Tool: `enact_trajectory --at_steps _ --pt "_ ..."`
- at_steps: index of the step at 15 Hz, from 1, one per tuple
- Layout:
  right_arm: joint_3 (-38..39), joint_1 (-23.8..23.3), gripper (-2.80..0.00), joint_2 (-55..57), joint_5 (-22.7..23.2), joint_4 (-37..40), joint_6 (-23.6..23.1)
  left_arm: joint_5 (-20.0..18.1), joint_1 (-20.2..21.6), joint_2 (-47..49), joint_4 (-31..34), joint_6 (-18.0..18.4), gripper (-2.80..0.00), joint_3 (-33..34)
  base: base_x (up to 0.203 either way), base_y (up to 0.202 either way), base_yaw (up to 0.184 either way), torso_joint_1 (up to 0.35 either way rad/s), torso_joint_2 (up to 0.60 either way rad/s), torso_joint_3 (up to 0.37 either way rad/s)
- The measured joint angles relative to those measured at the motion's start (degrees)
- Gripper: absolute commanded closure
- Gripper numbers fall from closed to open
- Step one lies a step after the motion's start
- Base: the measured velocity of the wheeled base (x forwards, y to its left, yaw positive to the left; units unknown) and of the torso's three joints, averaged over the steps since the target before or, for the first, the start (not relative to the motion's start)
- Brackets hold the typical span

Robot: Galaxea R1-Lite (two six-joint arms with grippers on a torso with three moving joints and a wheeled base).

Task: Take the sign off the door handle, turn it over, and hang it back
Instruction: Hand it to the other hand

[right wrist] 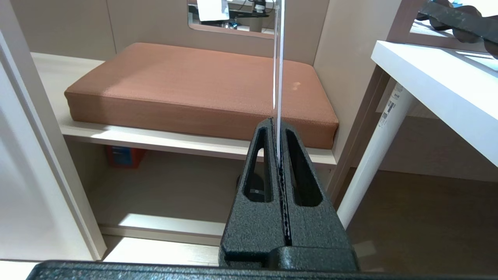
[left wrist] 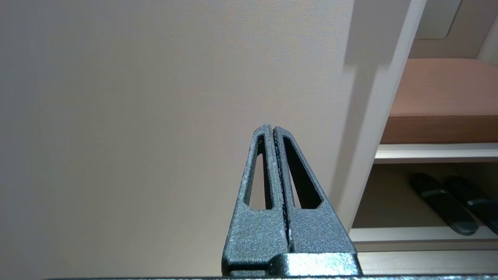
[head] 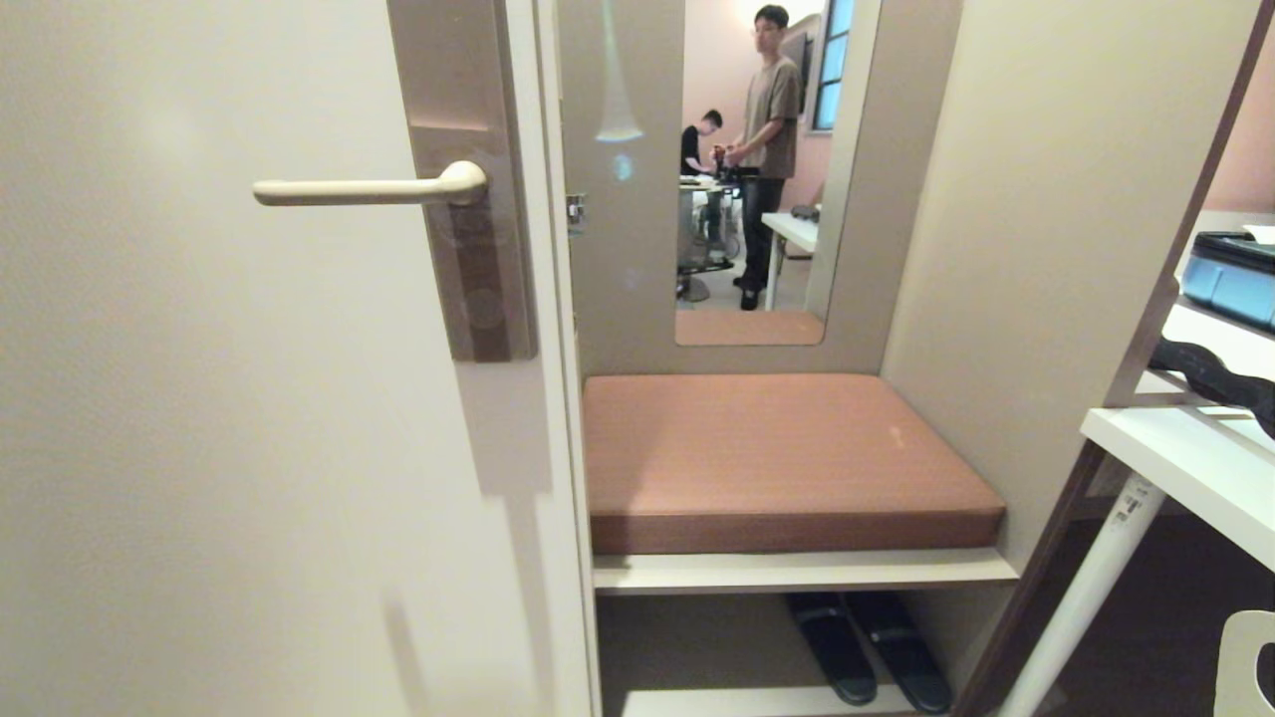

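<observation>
Okay, door handle bare; right end effector clamped on sign, seen edge-on; left end effector closed, empty. I'd flip, thread hole over lever tip.

Left gripper: two long tapering fingers, dark grey metal with a speckled, hammered-looking finish. Each finger has one elongated triangular cut-out. Inner faces carry a thin black ribbed lining. Both rise from a blocky base of the same finish. Right gripper: same form, near-black, coarse pebbled texture; matching cut-outs in each finger, with a broad textured housing edge below.
</observation>
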Motion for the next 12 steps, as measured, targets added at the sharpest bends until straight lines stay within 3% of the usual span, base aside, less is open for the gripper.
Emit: enact_trajectory --at_steps 8,12 --pt "-2.3 0.0 0.00 0.0 0.1 0.9 -1.2 -0.1 0.0 0.0 0.0 0.1 0.00 0.0 0.000 0.000 0.000 0.000 0.00 0.000" --pt "-9.3 0.0 0.00 0.0 0.1 7.9 -1.0 -0.2 0.0 0.0 0.2 0.4 0.00 0.0 0.000 0.000 0.000 0.000 0.00 0.000"
